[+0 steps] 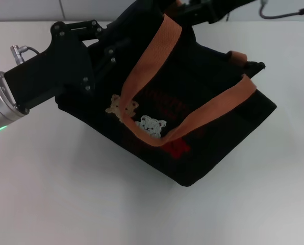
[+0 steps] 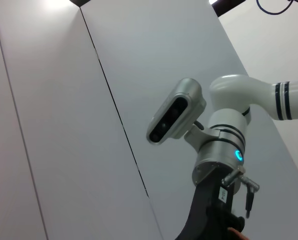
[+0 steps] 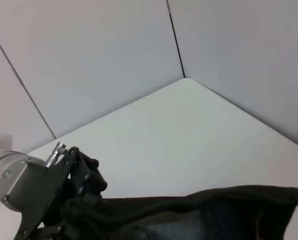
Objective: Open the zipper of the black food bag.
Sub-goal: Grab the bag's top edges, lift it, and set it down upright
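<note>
The black food bag [image 1: 203, 102] lies tilted on the white table, its bear pictures [image 1: 151, 125] and red print facing up. One orange-brown strap loops over that side. My left gripper [image 1: 108, 48] comes in from the left and is shut on the fabric at the bag's upper left corner. The right wrist view shows the same grip [image 3: 86, 182] on the bag's top edge [image 3: 229, 210]. At the bag's far top end, my right gripper [image 1: 193, 10] is partly cut off by the head view's edge. I cannot make out the zipper or its pull tab in any view.
White table [image 1: 65, 194] surrounds the bag, with wide room in front and to the right. A panelled wall [image 3: 114, 60] stands behind the table's far corner. The left wrist view shows only that wall and my right arm [image 2: 239, 95]. A dark cable [image 1: 284, 13] hangs at the back right.
</note>
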Tool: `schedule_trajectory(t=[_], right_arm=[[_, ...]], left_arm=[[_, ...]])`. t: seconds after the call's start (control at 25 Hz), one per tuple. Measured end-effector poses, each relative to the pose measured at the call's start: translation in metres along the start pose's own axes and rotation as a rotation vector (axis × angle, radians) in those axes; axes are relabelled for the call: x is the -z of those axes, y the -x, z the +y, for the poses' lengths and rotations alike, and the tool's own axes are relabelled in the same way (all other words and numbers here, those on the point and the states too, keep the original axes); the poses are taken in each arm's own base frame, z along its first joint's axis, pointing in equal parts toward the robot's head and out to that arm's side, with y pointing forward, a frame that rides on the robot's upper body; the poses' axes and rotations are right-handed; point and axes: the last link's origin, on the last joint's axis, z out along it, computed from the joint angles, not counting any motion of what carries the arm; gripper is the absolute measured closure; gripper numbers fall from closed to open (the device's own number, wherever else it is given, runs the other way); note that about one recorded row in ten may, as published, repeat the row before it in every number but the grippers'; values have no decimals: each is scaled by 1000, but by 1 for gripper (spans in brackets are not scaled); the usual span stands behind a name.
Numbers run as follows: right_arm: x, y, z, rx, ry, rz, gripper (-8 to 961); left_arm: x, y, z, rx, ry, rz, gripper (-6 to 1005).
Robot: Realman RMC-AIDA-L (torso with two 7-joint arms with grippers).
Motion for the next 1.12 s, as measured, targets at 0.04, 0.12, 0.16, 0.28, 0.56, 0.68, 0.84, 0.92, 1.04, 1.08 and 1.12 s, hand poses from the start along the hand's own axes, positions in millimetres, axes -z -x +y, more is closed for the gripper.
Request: schedule_trajectory(t=[0.04,0.12,0.16,0.28,0.56,0.68,0.84,0.92,1.04,1.08,1.12], right_arm=[[-3,1,0,2,1,7,711],[-8,3,-1,5,3,22,686],[-11,4,-1,3,6,30,674],[-18,5,-2,-2,17,53,671],[-25,5,0,5,30,71,648],[-21,5,0,1,37,67,617],[-21,3,1,3,44,80,576],[-22,2,1,7,43,84,555],[-26,1,3,25,42,98,536],[-27,1,3,32,44,102,530],[-28,1,4,39,46,104,524]], left_arm=[[-1,0,0,-1,2,1,816],[-1,0,-1,-2,3,2,816],[-2,0,-1,-2,4,2,816],[-2,0,-1,-2,4,3,816],[-3,-1,-1,-3,6,4,816],[-3,-1,-1,-4,7,6,816],[-6,-1,-2,-7,12,9,815],[-6,-1,-3,-8,14,10,815],[-8,-2,-3,-9,16,13,815],[-8,-2,-4,-10,17,13,815],[-8,-2,-4,-10,18,14,815]])
